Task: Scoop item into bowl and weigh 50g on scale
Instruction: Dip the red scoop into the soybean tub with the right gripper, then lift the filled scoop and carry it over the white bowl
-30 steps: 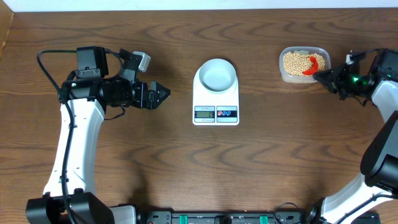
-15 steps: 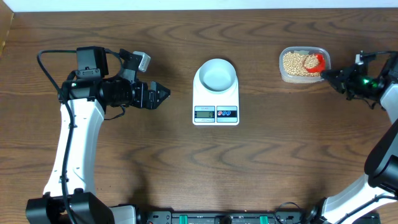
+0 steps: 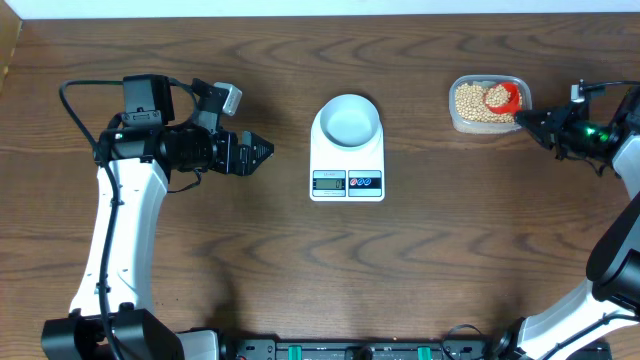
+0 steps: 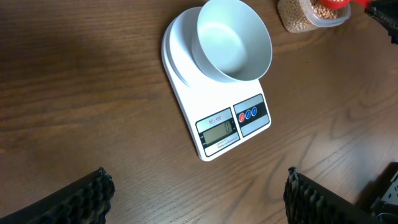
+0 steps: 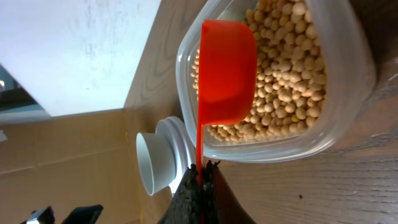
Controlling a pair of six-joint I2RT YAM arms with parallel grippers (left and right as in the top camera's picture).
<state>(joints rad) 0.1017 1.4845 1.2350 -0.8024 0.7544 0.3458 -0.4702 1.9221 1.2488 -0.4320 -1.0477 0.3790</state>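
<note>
The pale bowl (image 3: 348, 120) (image 4: 234, 40) (image 5: 151, 164) stands empty on the white scale (image 3: 347, 172) (image 4: 211, 109) at the table's middle. At the back right a clear tub (image 3: 487, 104) (image 5: 348, 106) holds tan beans (image 3: 470, 102) (image 5: 283, 93). My right gripper (image 3: 523, 118) (image 5: 200, 169) is shut on the thin handle of a red scoop (image 3: 503, 97) (image 5: 225, 71), whose cup rests over the beans inside the tub. My left gripper (image 3: 268, 151) (image 4: 199, 198) hangs open and empty left of the scale, its pads (image 4: 87, 198) far apart.
The white wall edge (image 3: 320, 8) runs along the table's far side just behind the tub. Dark wood tabletop (image 3: 430, 260) lies around the scale and between the arms.
My right gripper has pulled a little to the right, and the red scoop has turned and risen a little over the beans. The left arm is still.
</note>
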